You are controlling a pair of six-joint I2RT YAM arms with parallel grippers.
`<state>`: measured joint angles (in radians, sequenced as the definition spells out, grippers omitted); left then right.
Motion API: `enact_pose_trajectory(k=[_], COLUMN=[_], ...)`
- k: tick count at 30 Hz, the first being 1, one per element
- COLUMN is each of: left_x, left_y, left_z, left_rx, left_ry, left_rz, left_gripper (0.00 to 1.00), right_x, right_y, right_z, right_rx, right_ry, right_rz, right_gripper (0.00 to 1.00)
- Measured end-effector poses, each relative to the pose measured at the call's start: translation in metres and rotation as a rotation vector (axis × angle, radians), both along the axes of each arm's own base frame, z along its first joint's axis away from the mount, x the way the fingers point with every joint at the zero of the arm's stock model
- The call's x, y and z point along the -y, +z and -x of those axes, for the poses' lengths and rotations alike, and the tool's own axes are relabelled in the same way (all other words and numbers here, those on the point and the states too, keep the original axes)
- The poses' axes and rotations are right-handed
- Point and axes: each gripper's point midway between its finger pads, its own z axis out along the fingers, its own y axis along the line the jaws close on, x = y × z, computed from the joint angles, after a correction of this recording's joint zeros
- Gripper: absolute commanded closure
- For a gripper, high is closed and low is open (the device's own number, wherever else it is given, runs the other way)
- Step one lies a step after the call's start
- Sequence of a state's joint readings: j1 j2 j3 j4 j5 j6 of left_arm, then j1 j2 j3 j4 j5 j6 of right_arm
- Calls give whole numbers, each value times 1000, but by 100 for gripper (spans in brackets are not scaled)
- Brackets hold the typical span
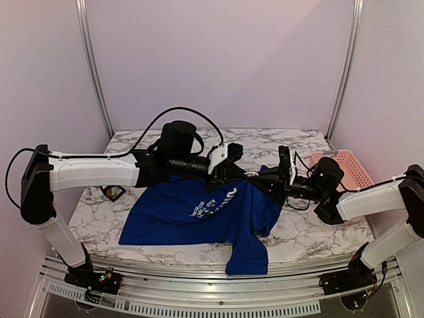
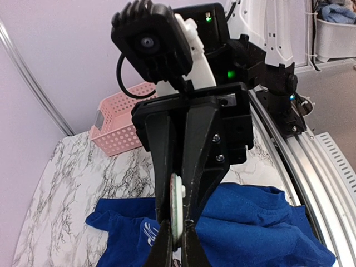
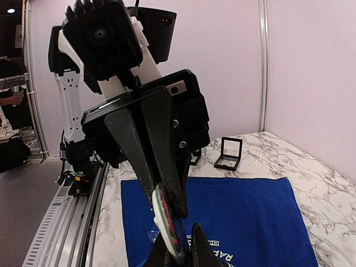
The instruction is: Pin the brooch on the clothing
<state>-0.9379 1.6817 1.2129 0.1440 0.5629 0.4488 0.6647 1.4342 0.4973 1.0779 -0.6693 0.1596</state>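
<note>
Both pincers meet tip to tip well above the shirt [image 1: 179,212], which lies on the table [image 1: 318,228]. Left pincer [image 3: 167,194] is narrow, nipping the brooch [image 3: 167,223] by its edge. Right pincer [image 2: 179,219] is closed on the same disc (as I read it). Risk: on so thin a pinch it could twist or drop into loose cloth if either side pulls. Top view shows just a pale rim of the brooch; the wrist views show it better.
</note>
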Motion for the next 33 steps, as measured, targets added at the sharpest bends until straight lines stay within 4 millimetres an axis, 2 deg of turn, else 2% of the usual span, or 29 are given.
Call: enact_pose_trajectory(k=[18, 33], left_x=[5, 4], left_y=[-2, -7], left_z=[10, 9], left_rx=[-5, 5], left_ry=[-10, -6], left_rz=[3, -9], left_gripper=[100, 100], right_x=[7, 19], right_y=[-2, -1], right_z=[10, 6], right_rx=[-8, 5], right_ry=[16, 2], right_rz=[-14, -9], right_gripper=[90, 68])
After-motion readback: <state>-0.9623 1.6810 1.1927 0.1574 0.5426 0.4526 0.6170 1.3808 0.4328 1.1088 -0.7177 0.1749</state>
